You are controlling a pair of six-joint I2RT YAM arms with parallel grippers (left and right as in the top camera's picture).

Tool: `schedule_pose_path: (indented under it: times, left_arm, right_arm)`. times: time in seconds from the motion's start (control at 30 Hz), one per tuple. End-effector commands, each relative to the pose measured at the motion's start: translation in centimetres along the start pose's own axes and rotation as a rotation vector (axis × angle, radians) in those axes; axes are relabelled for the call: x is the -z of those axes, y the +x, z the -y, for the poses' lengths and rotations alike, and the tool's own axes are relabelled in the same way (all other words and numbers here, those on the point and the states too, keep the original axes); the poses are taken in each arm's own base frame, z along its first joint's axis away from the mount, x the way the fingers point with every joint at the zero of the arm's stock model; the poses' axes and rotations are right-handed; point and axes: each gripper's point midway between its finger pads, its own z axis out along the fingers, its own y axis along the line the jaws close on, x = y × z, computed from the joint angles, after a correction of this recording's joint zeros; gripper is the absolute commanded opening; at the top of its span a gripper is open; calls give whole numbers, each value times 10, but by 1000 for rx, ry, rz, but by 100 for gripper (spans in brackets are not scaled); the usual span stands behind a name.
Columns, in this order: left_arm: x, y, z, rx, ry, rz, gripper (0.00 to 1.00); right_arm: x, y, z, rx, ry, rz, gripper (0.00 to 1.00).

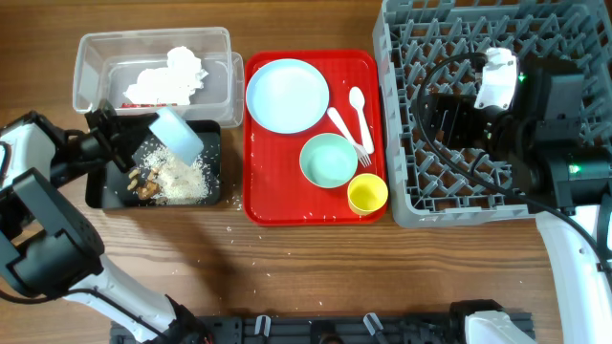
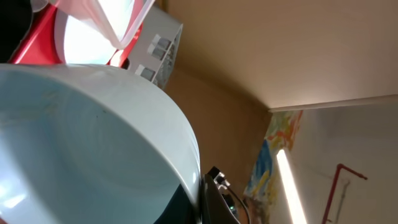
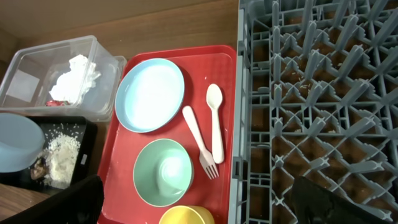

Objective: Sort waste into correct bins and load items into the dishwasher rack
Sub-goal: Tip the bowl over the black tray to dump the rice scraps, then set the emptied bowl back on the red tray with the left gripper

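Note:
My left gripper (image 1: 142,143) is shut on the rim of a small pale blue bowl (image 1: 178,132) and holds it tilted over the black tray (image 1: 101,196), where beige crumbly food (image 1: 180,180) lies. The bowl fills the lower left of the left wrist view (image 2: 93,143). The clear tub (image 1: 91,48) holds a crumpled white napkin (image 1: 174,75) and red scraps (image 1: 142,101). My right gripper (image 1: 442,119) is open and empty above the left part of the grey dishwasher rack (image 1: 535,29). Its spread fingers (image 3: 196,202) frame the tray's front end.
The red serving tray (image 1: 258,205) holds a pale blue plate (image 1: 287,96), mint-green bowl (image 1: 329,160), yellow cup (image 1: 367,193), white spoon (image 1: 358,103) and fork (image 1: 346,130). Crumbs lie on the wood in front of the trays. The rack (image 3: 311,93) holds no dishes.

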Motion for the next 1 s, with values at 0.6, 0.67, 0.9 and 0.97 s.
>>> schedule_pose_path:
  times: [0.6,0.67,0.9,0.97]
  left_arm:
    - [2,26,23,-42,43,2,4]
    - [2,33,30,49,79,0,4]
    - [-45,80,32,-334,-68,-171,4]
    - [-64,99,31,-434,-135,-255,4]
  right_arm:
    - [6,-4,-3,14,-8,3,98]
    - [6,-4,-3,14,-7,3,98]
    - [6,-6,-4,16,-10,11,98]
    - [6,-6,-4,15,-10,11,98]
